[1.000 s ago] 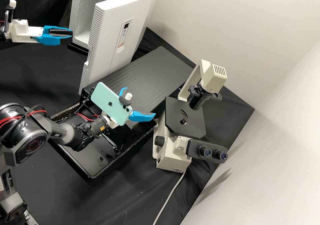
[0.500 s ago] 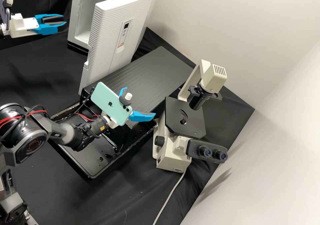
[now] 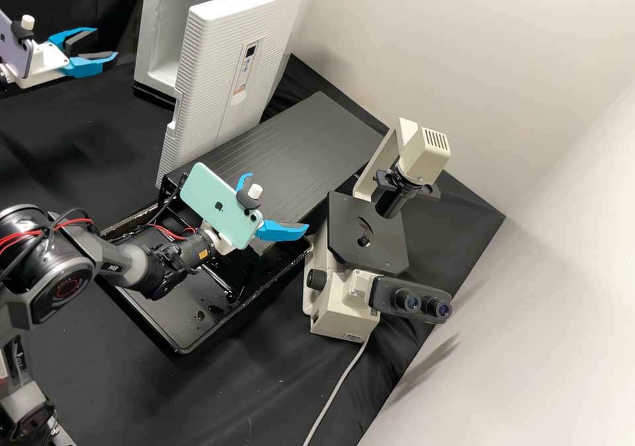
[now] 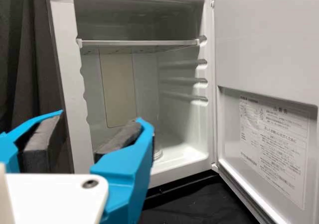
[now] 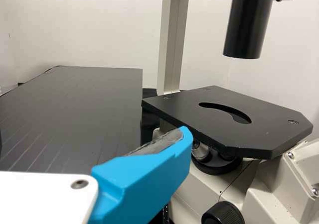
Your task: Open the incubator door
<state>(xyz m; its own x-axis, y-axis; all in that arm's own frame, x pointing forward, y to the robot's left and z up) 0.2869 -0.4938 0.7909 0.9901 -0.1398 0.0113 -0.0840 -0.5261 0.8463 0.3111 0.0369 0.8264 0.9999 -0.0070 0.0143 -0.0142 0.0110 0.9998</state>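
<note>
We judge the incubator door (image 3: 231,69) open far enough to call the job done: it stands well out from the incubator cabinet (image 4: 62,59), ahead of our left claw (image 3: 107,42) and off to one side, touching neither claw. That claw is spread wide and holds nothing, with the shelf (image 4: 139,43) inside, beyond its fingertips. Our right claw (image 3: 278,201) is wide too, and bare, with the microscope stage (image 5: 229,119) just past it.

What worries us is the way out. If we swept the left claw sideways toward the door, a spread finger could catch the panel and knock it shut — or drive forward into the cabinet. A careless turn of the right claw might bump the stage.
</note>
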